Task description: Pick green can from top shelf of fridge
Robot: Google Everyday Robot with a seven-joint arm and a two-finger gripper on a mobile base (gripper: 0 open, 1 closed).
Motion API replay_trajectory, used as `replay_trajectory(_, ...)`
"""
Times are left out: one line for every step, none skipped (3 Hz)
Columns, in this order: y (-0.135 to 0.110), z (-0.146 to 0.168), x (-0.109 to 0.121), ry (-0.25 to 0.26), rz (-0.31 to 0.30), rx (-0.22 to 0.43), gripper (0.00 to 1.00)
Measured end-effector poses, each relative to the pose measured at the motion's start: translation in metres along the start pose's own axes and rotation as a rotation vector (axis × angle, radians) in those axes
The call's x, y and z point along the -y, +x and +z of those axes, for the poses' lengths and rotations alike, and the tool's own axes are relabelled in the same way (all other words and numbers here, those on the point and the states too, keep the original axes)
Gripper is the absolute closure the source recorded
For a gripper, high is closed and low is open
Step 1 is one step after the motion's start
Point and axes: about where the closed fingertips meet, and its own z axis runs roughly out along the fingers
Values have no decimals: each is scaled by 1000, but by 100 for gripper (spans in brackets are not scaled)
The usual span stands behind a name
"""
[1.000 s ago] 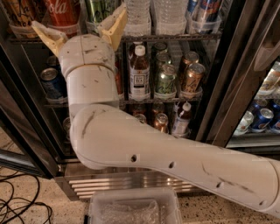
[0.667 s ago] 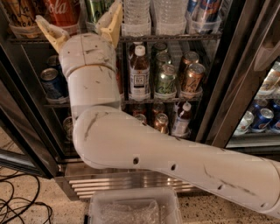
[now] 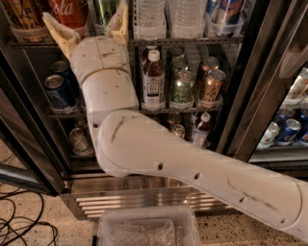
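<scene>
Reaching into the fridge point(image 3: 144, 194), the arm holds its claw point(image 3: 89, 26) spread wide and released at the top shelf point(image 3: 192, 42), before a red can point(image 3: 72, 10) and the green can point(image 3: 105, 8). Approach step, I judge; next it must centre on the green can, advance and clench.

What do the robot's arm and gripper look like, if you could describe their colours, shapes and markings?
The arm is thick, rounded and cream-white, built of smooth shells joined by thin seams, dotted with small dark holes and grey scuffs. No cables show. The gripper, up at the top shelf, has two tan, wedge-shaped fingers set apart.
</scene>
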Motion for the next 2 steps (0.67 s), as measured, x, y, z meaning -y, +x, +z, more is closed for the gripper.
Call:
replay_trajectory(1, 9, 2, -42, 22, -37, 19)
replay_trajectory(2, 14, 8, -63, 3, -113, 19)
